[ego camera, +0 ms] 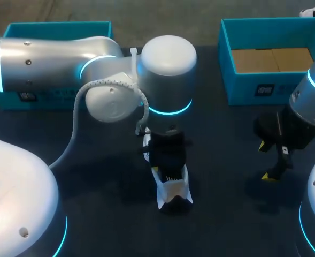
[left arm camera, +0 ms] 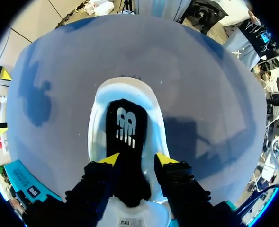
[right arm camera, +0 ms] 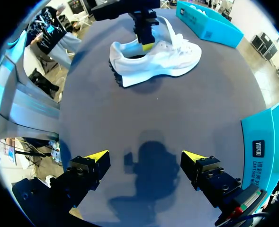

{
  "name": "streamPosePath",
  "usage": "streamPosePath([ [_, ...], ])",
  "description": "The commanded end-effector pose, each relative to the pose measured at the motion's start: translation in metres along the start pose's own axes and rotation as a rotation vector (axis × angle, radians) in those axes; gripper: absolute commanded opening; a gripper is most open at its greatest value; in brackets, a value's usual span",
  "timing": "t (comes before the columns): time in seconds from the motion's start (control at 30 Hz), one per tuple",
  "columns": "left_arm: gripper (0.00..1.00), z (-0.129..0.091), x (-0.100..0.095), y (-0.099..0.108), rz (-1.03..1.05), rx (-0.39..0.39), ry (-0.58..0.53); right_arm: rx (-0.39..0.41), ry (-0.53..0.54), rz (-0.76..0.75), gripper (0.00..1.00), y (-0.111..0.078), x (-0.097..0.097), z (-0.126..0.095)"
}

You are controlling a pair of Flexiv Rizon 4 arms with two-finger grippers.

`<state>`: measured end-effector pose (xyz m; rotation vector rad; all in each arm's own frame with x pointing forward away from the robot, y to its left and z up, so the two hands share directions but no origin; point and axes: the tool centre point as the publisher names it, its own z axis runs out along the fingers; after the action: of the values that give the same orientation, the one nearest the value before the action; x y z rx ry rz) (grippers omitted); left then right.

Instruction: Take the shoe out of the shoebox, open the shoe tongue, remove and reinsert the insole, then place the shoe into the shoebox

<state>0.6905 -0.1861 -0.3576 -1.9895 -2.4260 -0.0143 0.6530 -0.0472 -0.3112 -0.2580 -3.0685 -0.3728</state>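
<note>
A white shoe (ego camera: 173, 195) stands in the middle of the table, its black insole (left arm camera: 126, 127) lying inside it. My left gripper (left arm camera: 137, 160) hangs over the shoe's opening, fingers apart, with the insole's middle part between them. From the right wrist view, this left gripper (right arm camera: 146, 42) dips into the shoe (right arm camera: 167, 56) near the raised tongue. My right gripper (ego camera: 266, 160) hovers open over bare table to the right, with nothing between its fingers (right arm camera: 97, 155). The teal shoebox (ego camera: 253, 85) stands at the back right.
A second teal box (ego camera: 55, 29) stands at the back left, partly hidden behind my left arm. The shoebox wall (right arm camera: 267, 146) is close beside my right gripper. Brown cardboard (ego camera: 272, 59) lines the shoebox floor.
</note>
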Motion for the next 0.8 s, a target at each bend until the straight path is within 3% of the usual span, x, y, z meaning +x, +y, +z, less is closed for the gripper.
streamPosePath([
  [0.03, 0.71, 0.000, 0.004, -0.005, -0.001, -0.013, -0.004, 0.000, -0.003, -0.001, 1.00, -0.001, 0.001, 0.000],
  [0.07, 0.84, 0.001, 0.004, -0.007, -0.001, -0.026, 0.004, 0.000, -0.003, -0.001, 1.00, -0.001, 0.001, 0.000],
  [0.17, 1.00, 0.004, 0.002, -0.009, -0.004, -0.047, 0.016, 0.000, -0.003, -0.001, 1.00, -0.001, 0.001, 0.000],
  [0.8, 1.00, 0.003, 0.001, 0.008, -0.024, 0.006, -0.015, 0.000, -0.003, -0.001, 1.00, -0.001, 0.001, 0.000],
])
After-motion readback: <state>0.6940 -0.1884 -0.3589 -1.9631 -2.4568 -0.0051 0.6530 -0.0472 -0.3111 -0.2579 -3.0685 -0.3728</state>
